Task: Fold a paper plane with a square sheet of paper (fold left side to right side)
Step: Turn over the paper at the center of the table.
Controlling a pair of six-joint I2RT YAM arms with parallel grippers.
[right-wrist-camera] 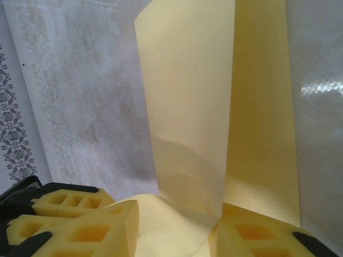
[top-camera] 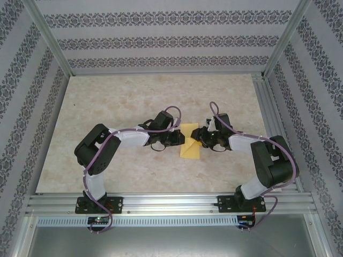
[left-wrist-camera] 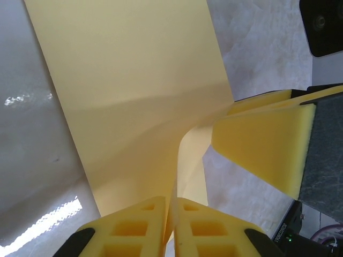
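Note:
The square sheet of paper (top-camera: 189, 151) is yellow-orange and lies at the table's centre between both grippers, partly folded, with one flap lifted. My left gripper (top-camera: 179, 140) comes in from the left. In the left wrist view it (left-wrist-camera: 171, 201) is shut on a raised edge of the sheet (left-wrist-camera: 134, 80), which curls up between the foam fingers. My right gripper (top-camera: 197, 138) meets the sheet from the right. In the right wrist view it (right-wrist-camera: 174, 211) stands open, and the sheet (right-wrist-camera: 187, 96) bulges between its spread fingers. The right gripper's fingers (left-wrist-camera: 262, 144) sit against the flap's far corner.
The table (top-camera: 118, 107) is pale marbled beige, with patterned walls and aluminium frame posts around it. A metal rail (top-camera: 171, 203) carries both arm bases at the near edge. The left gripper's foam fingers (right-wrist-camera: 59, 206) appear low on the left in the right wrist view.

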